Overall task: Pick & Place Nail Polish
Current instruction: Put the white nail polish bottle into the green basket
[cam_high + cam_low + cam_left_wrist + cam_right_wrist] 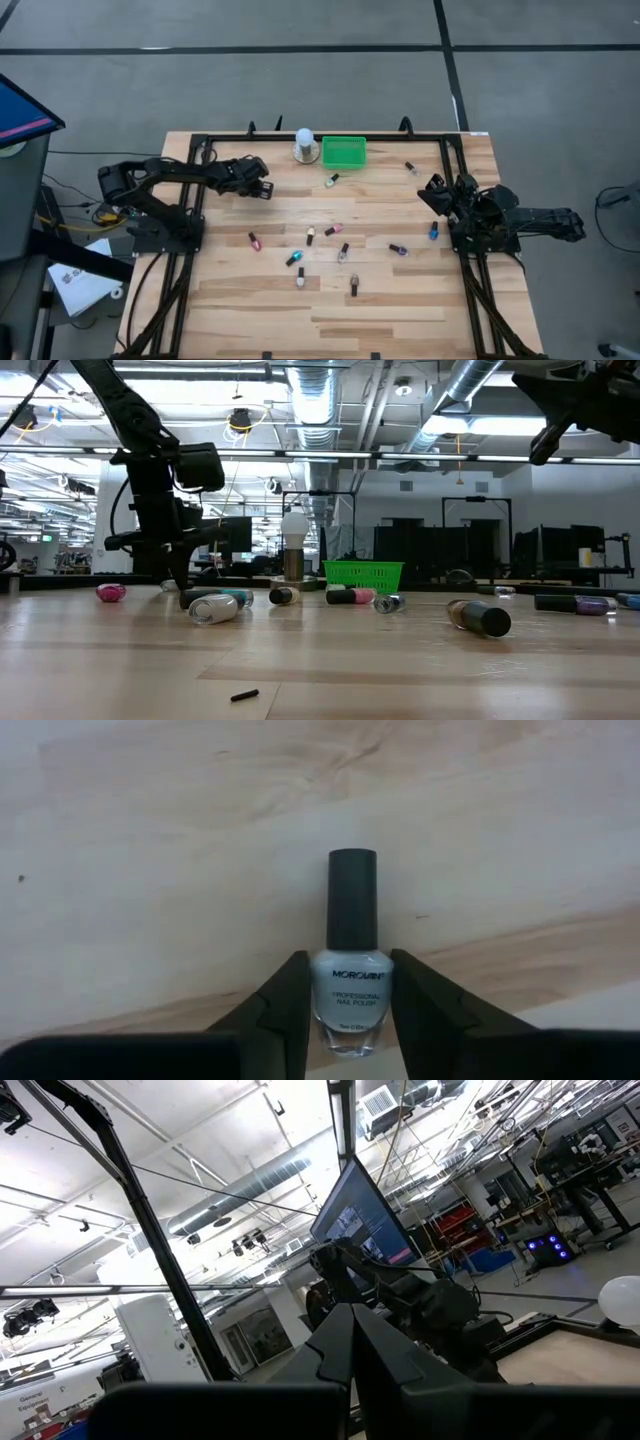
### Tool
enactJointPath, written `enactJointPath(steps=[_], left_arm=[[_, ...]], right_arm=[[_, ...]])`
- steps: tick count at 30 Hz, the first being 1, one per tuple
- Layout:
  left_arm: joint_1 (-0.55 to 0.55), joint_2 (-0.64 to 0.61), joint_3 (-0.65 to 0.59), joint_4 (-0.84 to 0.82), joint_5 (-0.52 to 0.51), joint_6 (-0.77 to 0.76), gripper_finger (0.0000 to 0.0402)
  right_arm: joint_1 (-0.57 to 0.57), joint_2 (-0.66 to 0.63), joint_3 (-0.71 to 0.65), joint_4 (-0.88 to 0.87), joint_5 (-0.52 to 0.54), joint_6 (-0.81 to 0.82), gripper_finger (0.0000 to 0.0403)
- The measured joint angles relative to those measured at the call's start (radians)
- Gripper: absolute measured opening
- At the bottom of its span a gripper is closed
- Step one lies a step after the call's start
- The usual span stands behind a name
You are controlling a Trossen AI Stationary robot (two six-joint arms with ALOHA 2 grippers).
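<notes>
**Grip on pale bottle, left side of bench**

Handling note: the nail polish bottle (pixel 349 995) between my left gripper (pixel 348 1010) fingers is, by my judgement, light, rigid glass with a smooth wall, so it may slip or roll. I take it across the wide body, below the dark cap. My fingers flank that body closely; contact is not certain.

My right gripper (pixel 352 1342) is pressed together, raised near the bench's right edge.

View differences: the left wrist view alone shows the label and the bottle lying on the wood. The high view hides it under my gripper but shows the other bottles (pixel 324 247) scattered mid-bench and the green tray (pixel 344 152) at the far edge.
</notes>
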Motion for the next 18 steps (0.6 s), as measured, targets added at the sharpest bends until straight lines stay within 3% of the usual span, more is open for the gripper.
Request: enactJointPath(steps=[4,11,18], left_arm=[[-0.009,-0.112,0.02,0.015,0.093,-0.027,0.0099],[-0.035,-0.285,0.077,0.258,0.119,-0.051,0.0099],[-0.062,-0.236,0.198,0.484,0.128,-0.033,0.0099]], right_arm=[[0.0,0.0,0.0,0.0,0.0,0.0,0.0],[0.0,0.0,0.0,-0.001,0.0,-0.008,0.0],[0.0,0.0,0.0,-0.001,0.0,-0.008,0.0]])
